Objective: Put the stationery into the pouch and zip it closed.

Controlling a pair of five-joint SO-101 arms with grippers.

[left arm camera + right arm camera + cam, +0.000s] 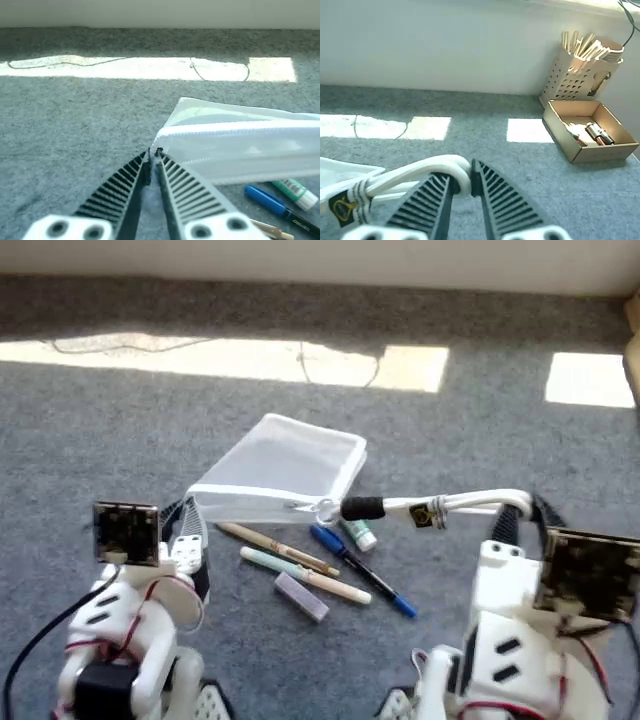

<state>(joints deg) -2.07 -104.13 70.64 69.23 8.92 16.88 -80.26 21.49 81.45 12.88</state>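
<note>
Closest in, the left gripper [152,156] has its ribbed fingers pressed together on the left near corner of the white pouch [285,470], which lies mid-carpet. Just near of the pouch lie a wooden pencil [275,546], pale pen [305,576], lilac eraser [301,597], blue pen [328,540] and green-capped tube [358,534]. To the right, the right gripper [464,172] is clamped on a white cable [460,504] whose black tip meets the pouch's right end. Far right stand a cardboard box [590,130] and slotted holder [575,65].
</note>
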